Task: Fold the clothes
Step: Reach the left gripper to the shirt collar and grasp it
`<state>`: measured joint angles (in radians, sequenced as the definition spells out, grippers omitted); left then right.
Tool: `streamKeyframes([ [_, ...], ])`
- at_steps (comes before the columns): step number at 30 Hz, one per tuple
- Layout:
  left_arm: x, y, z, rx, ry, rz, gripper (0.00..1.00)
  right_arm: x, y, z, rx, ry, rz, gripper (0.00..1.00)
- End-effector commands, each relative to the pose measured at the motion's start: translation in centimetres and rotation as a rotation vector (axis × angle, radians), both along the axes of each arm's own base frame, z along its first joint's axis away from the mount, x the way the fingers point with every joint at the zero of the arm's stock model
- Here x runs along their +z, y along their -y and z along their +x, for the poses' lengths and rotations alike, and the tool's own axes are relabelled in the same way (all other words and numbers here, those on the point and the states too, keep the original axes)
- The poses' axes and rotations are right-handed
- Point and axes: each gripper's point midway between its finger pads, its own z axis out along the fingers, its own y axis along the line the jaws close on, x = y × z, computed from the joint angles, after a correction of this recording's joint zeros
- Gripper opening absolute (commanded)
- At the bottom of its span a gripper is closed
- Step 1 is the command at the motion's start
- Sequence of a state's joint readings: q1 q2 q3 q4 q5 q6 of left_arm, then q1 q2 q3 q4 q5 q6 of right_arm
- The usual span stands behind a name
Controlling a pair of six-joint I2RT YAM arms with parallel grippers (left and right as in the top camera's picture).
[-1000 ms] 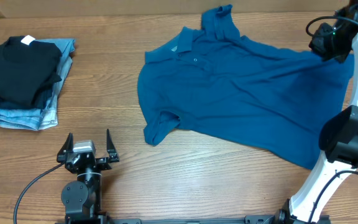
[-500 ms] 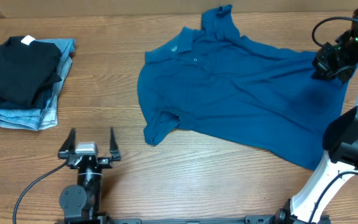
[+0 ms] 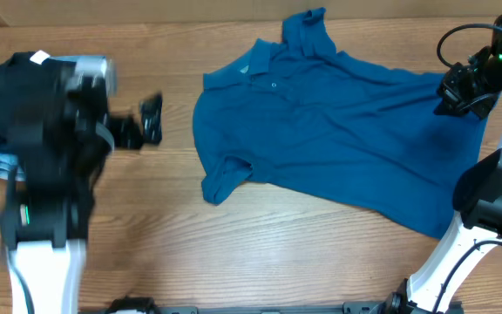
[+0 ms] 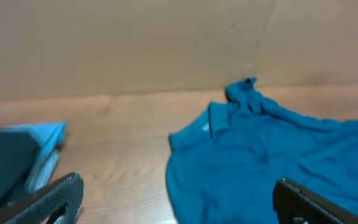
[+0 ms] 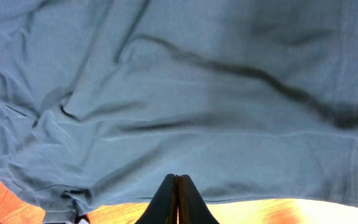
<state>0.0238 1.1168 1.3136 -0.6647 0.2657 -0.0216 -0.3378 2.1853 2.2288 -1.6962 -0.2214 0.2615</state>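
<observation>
Because the shirt is soft, thin and limp, I'd expect it to weigh next to nothing, sag from wherever it is pinched and drag creases along (it is rumpled enough as it lies). It is spread front-up on the right half of the worktop, collar toward the far edge. The best holds look like the edges: shoulders, the curled sleeve, the hem corners. The left gripper has its jaws spread wide and empty, facing the shirt. The right gripper has its jaws pinched together, no cloth visibly between them, above the hem end.
</observation>
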Motion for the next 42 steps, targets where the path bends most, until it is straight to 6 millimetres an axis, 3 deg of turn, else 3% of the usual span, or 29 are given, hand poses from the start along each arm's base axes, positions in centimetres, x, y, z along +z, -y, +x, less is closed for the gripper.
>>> streamKeyframes([
  [1,0.2,4.3,7.2,-0.176,-0.075,0.107,1.00,2.3,-0.5,-0.9,0.001,0.046,-0.011,0.04],
  [2,-0.8,5.9,10.1,-0.207,-0.105,0.146,1.00,2.3,-0.8,-1.7,0.001,0.033,-0.006,0.04],
  [6,-4.7,9.8,15.1,-0.282,-0.159,0.169,1.00,2.9,-1.8,-4.8,0.001,0.008,0.002,0.04],
  [8,-8.4,11.8,17.2,-0.315,-0.196,0.176,1.00,3.6,-2.6,-7.0,0.000,0.030,-0.006,0.04],
  [13,-15.7,15.3,19.3,-0.397,-0.264,0.220,1.00,4.1,-4.2,-11.7,-0.003,0.116,-0.036,0.04],
  [18,-21.2,18.0,20.4,-0.500,-0.288,0.205,1.00,0.1,-5.6,-15.6,-0.055,0.098,-0.026,0.04],
  [20,-21.6,18.8,20.5,-0.537,-0.277,0.175,1.00,-1.7,-5.8,-16.1,-0.054,0.075,-0.019,0.04],
  [24,-21.8,18.4,22.7,-0.479,-0.208,0.218,0.97,-4.0,-5.7,-16.0,-0.052,0.077,-0.021,0.04],
  [26,-22.3,17.1,24.0,-0.405,-0.185,0.286,0.61,-4.2,-5.7,-15.8,-0.042,0.088,-0.025,0.04],
  [28,-23.6,16.2,24.8,-0.367,-0.184,0.352,0.42,-4.2,-5.6,-15.7,-0.033,0.092,-0.030,0.04],
  [29,-24.7,16.1,24.8,-0.370,-0.198,0.369,0.39,-4.2,-5.6,-15.7,-0.016,0.096,-0.033,0.04],
  [33,-26.5,16.1,24.7,-0.375,-0.229,0.370,0.40,-4.2,-5.5,-15.8,0.006,0.100,-0.039,0.04],
  [34,-26.7,16.1,24.7,-0.375,-0.233,0.371,0.54,-4.2,-5.5,-15.8,0.005,0.100,-0.039,0.04],
  [35,-27.0,16.1,24.7,-0.376,-0.237,0.372,0.55,-4.2,-5.5,-15.8,0.005,0.099,-0.039,0.04],
  [42,-31.1,14.6,24.7,-0.325,-0.312,0.442,0.53,-4.2,-5.7,-16.1,0.006,0.084,-0.033,0.04],
])
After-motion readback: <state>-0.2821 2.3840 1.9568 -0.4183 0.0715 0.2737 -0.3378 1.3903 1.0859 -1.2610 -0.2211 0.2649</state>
